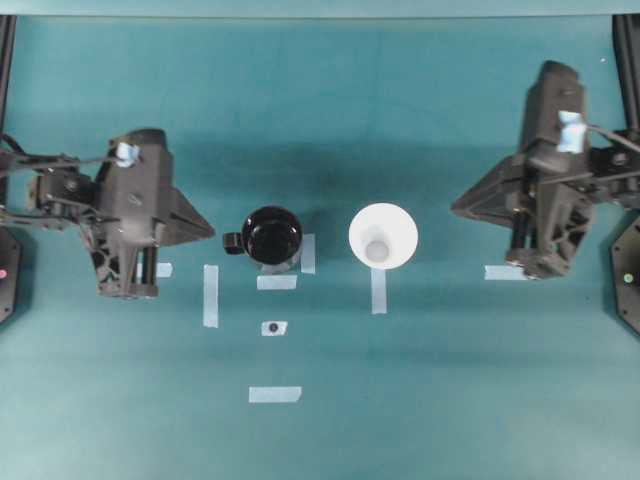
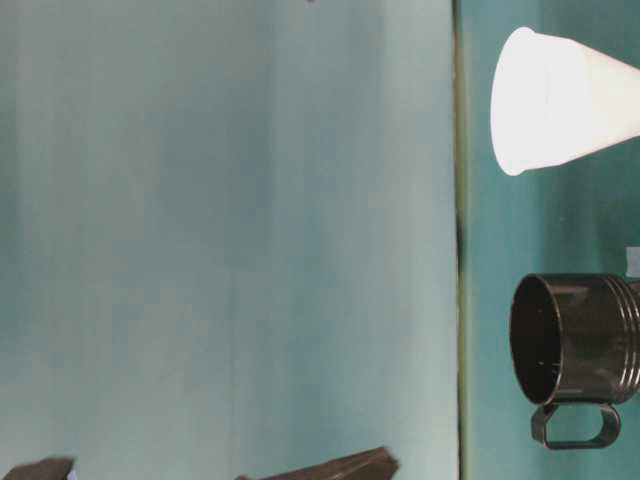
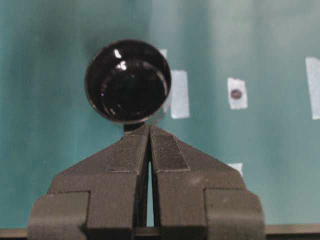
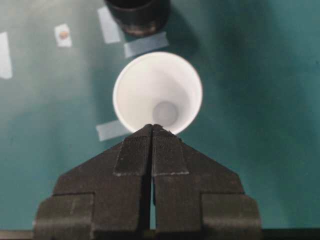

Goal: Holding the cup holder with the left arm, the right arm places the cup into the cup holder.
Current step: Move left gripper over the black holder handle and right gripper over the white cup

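Observation:
The glossy black cup holder (image 1: 272,236) stands upright on the teal table, its small handle pointing left toward my left gripper (image 1: 208,232). That gripper is shut and empty, a short way left of the holder. In the left wrist view the cup holder (image 3: 128,81) sits just beyond the closed left gripper (image 3: 149,127). The white cup (image 1: 383,236) stands upright to the holder's right, apart from it. My right gripper (image 1: 458,207) is shut and empty, to the right of the cup. In the right wrist view the cup (image 4: 157,92) lies just ahead of the closed right gripper (image 4: 152,127).
Strips of pale tape (image 1: 210,295) lie on the table around the holder and cup, one small piece (image 1: 273,328) bearing a dark dot and another strip (image 1: 275,394) nearer the front. In the table-level view the cup (image 2: 560,100) and the holder (image 2: 575,340) appear turned sideways.

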{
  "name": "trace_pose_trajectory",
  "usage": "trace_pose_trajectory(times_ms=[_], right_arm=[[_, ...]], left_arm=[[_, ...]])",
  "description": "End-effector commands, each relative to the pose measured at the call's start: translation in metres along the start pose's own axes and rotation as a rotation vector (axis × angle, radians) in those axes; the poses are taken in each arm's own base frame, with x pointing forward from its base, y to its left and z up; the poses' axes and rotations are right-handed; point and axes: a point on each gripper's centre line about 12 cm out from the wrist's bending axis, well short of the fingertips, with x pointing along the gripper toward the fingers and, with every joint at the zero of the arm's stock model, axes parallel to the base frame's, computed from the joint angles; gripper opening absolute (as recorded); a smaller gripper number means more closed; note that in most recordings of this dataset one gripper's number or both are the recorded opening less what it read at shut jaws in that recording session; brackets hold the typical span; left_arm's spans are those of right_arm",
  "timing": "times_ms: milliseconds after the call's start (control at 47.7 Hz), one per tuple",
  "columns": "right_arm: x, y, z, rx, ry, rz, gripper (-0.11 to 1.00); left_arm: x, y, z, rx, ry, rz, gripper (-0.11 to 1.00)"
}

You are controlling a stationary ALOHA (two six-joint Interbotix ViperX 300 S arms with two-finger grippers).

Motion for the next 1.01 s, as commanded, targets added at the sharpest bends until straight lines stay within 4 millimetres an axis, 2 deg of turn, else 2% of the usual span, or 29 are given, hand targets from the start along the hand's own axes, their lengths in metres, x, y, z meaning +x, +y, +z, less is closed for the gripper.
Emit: trace_pose_trajectory(times_ms=[0,231,566,985], right_arm=[[0.016,-0.003,0.009,0.015,0.034,-0.018,0.02],[0.031,-0.008,0.017,0.029,0.088,-0.039,0.02],[0.053,-0.008,0.019,0.023,0.189,-0.056,0.02],[0.058,-0.009,0.022,0.005,0.199,-0.064,0.02]], left_arm=[[0.0,0.003,0.011,-0.001,-0.019,0.008,0.03],[0.01,0.005,0.004,0.005,0.097,-0.001,0.03],[0.014,0.007,0.001,0.014,0.125,0.0,0.03],[0.019,0.007,-0.003,0.036,0.143,-0.002,0.03]])
